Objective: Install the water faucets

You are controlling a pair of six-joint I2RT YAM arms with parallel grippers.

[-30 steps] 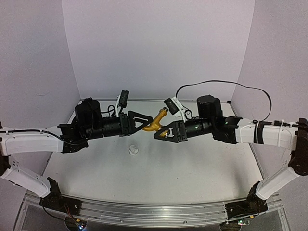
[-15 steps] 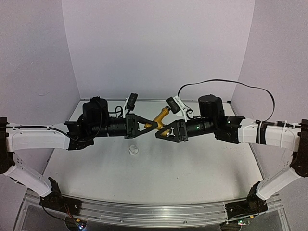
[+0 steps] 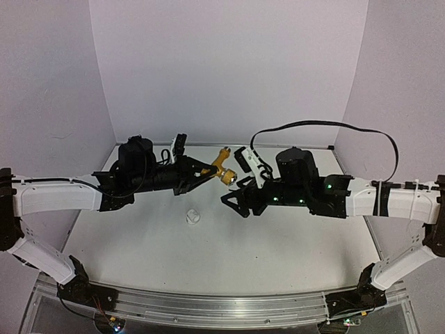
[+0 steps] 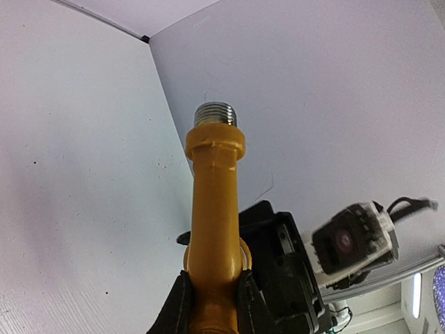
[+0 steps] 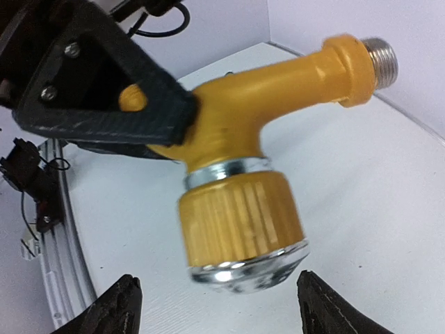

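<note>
The left gripper [image 3: 208, 171] is clamped shut on the yellow-gold faucet [image 3: 224, 169], holding it in the air above the far middle of the table [image 3: 278, 257]. From above, its fingers cover the lower part of the faucet body. In the left wrist view the pads [image 4: 182, 306] pinch the body, the frame's bottom edge cuts off everything below them, and the knob is hidden.

A second ago the left jaws stood apart beside the faucet while the right ones gripped it. Now the left holds it alone, slightly farther back.

The faucet's long axis runs from the left fingers up and toward the table's far edge, threaded metal end [image 4: 215, 113] leading. The ribbed knob [image 5: 240, 226] branches off toward the right arm, and its rim is blurred in the right wrist view.

A small white fitting [image 3: 192, 217] lies on the table nearer the front, below the left gripper.

The right gripper [image 3: 238, 202] has let go and drawn back. Its jaws stand wide with nothing between them, just right of the faucet and apart from it.
</note>
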